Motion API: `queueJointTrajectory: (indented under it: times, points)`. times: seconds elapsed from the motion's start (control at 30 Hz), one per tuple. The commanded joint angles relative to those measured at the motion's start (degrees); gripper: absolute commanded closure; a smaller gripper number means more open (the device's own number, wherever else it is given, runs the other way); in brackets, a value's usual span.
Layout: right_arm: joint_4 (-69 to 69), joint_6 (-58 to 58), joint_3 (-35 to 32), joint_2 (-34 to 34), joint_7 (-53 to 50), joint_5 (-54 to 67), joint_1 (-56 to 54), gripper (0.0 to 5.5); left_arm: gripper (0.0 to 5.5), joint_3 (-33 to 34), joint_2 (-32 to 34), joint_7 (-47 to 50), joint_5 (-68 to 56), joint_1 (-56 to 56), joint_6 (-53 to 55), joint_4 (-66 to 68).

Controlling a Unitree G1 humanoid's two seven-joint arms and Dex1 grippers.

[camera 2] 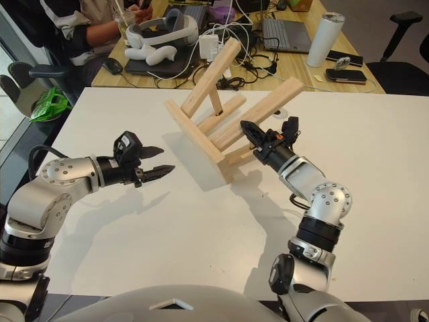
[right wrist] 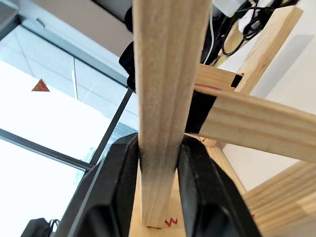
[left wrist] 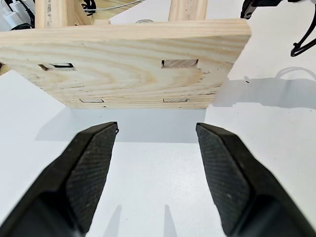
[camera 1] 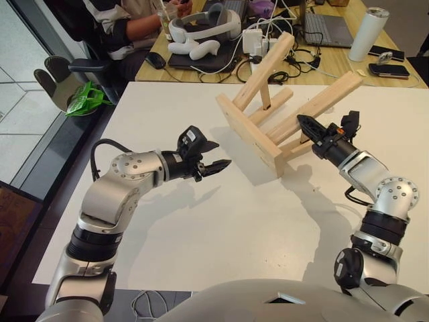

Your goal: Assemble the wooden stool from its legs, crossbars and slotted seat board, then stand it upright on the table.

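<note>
Logged left gripper (camera 1: 220,154) with fingers spread wide, hovering over white table (camera 1: 221,235), facing seat board (left wrist: 123,59). Found right gripper (camera 1: 305,125) clamped on wooden bar (right wrist: 163,74) of stool (camera 1: 315,100). Noted stool tipped mid-table on board's edge, legs (camera 1: 268,67) slanting upward.

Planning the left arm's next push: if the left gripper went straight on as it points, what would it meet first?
Most likely the tilted seat board: the open left gripper faces its flat side, with bare table between.
</note>
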Motion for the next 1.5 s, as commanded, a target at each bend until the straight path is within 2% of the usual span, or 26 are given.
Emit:
queueJointTrajectory:
  times: [0.03,0.17,0.27,0.33,0.43,0.5,0.53,0.57,0.63,0.7,0.73,0.8,0.97,1.03,1.13,1.23,1.5]
  points:
    - [-2.8,-1.68,-2.82,6.37,-16.13,0.32,4.75,3.52,2.55,-0.17,1.09,0.17,1.55,0.73,-0.44,-0.34]
    - [-9.44,-4.89,-3.14,12.86,-27.04,5.72,9.3,2.82,2.55,-0.11,1.43,-0.17,2.0,1.09,-0.59,-0.38]
    - [-19.33,-4.82,0.84,13.04,-33.47,12.69,13.17,2.35,2.55,0.73,1.69,0.1,1.94,2.33,-0.34,-1.21]
    - [-25.95,-5.03,4.97,10.49,-37.77,20.44,14.75,2.29,2.55,1.8,1.61,0.91,1.95,4.07,0.02,-2.27]
    - [-32.82,-3.24,11.04,-0.03,-39.45,26.76,13.66,2.29,2.55,3.01,0.65,2.41,1.63,5.71,0.68,-3.91]
    - [-40.43,2.04,16.59,-15.17,-32.09,17.38,9.6,2.29,2.55,3.84,-0.22,3.53,1.18,6.56,1.08,-4.83]
    - [-46.25,1.08,23.85,-28.02,-24.99,4.74,5.97,2.29,2.55,4.47,-0.92,4.29,0.81,7.07,1.25,-5.3]
    - [-50.75,-4.9,32.21,-41.42,-16.65,-10.99,3.42,2.29,2.55,5.45,-2.28,5.54,0.15,7.31,1.67,-5.63]
    - [-50.28,-22.19,45.15,-61.11,-4.13,-40.72,2.86,2.29,2.55,7.57,-5.95,9.34,-0.83,7.14,3.02,-5.54]
    - [-39.08,-39.86,51.88,-72.49,4.57,-65.46,5.14,2.29,2.55,9.49,-11.9,14.5,-2.61,6.11,5.16,-5.02]
    - [-34.07,-45.62,53.77,-75.37,7.34,-73.33,5.27,2.29,2.55,9.55,-14.25,16.3,-3.24,5.8,5.84,-5.13]
    - [-28.34,-53.09,55.93,-78.62,13.55,-81.65,5.53,2.29,2.55,8.98,-18.27,18.86,-4.49,5.63,6.64,-5.78]
    - [-28.61,-64.44,56.62,-82.64,24.19,-87.27,8.87,2.29,2.55,9.97,-29.29,26.33,-8.97,4.46,8.04,-5.18]
    - [-30.15,-68.81,56.0,-82.51,27.11,-86.89,9.46,2.29,2.55,9.97,-33.88,29.65,-10.5,4.21,7.89,-5.01]
    - [-30.11,-73.66,55.24,-81.66,29.41,-87.61,12.02,2.29,2.55,10.36,-37.26,33.22,-10.94,3.76,7.94,-4.61]
    - [-24.14,-76.02,54.34,-75.96,29.05,-93.76,12.14,2.29,2.55,10.99,-38.27,35.17,-11.35,1.96,8.97,-3.27]
    - [-12.34,-72.77,51.96,-58.6,23.74,-105.68,6.79,2.29,2.55,9.91,-37.08,35.32,-11.06,0.73,9.5,-1.61]
